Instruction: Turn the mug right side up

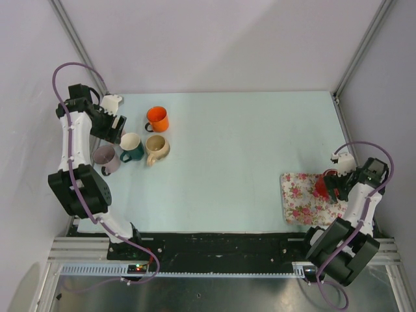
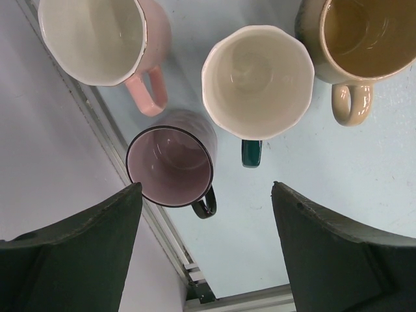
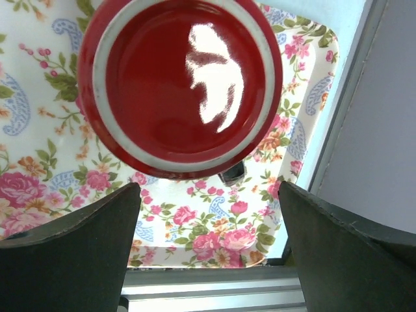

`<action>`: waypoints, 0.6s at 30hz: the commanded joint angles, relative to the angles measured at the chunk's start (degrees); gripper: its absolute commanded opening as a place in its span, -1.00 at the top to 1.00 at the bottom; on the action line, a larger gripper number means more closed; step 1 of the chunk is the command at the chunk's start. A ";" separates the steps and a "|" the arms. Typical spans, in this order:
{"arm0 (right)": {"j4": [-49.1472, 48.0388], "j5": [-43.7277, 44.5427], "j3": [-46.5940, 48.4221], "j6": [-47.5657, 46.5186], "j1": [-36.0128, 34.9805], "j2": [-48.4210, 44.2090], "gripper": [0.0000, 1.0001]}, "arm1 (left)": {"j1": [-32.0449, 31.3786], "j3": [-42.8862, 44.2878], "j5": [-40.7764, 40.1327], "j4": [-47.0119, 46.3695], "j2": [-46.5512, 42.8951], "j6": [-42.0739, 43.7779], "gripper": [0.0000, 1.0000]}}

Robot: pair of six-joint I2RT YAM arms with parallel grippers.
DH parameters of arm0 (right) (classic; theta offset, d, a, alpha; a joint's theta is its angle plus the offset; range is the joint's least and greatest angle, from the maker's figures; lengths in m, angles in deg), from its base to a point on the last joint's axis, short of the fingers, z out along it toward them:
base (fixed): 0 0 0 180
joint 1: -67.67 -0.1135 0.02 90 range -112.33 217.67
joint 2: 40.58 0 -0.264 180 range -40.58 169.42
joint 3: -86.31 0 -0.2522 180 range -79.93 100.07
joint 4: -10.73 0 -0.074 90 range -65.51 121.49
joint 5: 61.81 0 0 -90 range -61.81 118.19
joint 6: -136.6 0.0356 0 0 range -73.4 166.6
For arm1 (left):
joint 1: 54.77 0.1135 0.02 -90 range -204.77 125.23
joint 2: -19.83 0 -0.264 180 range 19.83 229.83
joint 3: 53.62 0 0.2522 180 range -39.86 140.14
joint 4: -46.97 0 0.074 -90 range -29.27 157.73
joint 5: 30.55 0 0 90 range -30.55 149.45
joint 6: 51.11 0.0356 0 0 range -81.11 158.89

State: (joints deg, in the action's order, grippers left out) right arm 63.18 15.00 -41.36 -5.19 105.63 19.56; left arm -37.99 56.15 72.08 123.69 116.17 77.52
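Observation:
A red mug (image 3: 182, 84) stands upside down on a floral tray (image 3: 214, 240) at the table's right edge, its glossy base with a pale ring facing up. In the top view the mug (image 1: 321, 185) is partly hidden by my right gripper (image 1: 333, 184). The right gripper (image 3: 208, 185) hangs above it, jaws open and empty, the mug just ahead of the fingertips. My left gripper (image 1: 114, 126) is open and empty above a group of mugs at the far left; in the left wrist view it (image 2: 207, 188) holds nothing.
Upright mugs stand at the left: orange (image 1: 157, 119), teal with white inside (image 1: 132, 147), beige (image 1: 156, 147), mauve (image 1: 105, 158). The left wrist view also shows a pink mug (image 2: 97, 39). Walls and frame rails (image 3: 214, 289) lie close to both grippers.

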 commanded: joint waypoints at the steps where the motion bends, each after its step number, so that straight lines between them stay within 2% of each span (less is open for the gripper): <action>1: -0.02 -1.43 4.44 -3.91 0.59 3.17 -0.83 | -0.26 1.94 -1.48 -0.33 0.30 0.97 -0.69; 10: 2.49 -8.92 6.60 -7.73 1.30 8.75 -0.48 | -0.25 1.71 -3.21 -0.34 0.73 0.08 -0.69; 15: 5.47 -10.68 5.77 -9.90 0.58 9.05 -0.20 | -0.37 2.79 -2.89 -0.38 1.23 -0.52 -0.69; 18: 5.88 -9.72 4.34 -10.71 0.07 8.69 -0.15 | -0.35 2.90 -2.46 -0.34 1.16 -0.47 -0.69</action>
State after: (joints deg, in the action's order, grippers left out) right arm 66.86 6.92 -36.84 -13.41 106.33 28.70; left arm -37.99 56.28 69.52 123.71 117.50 77.35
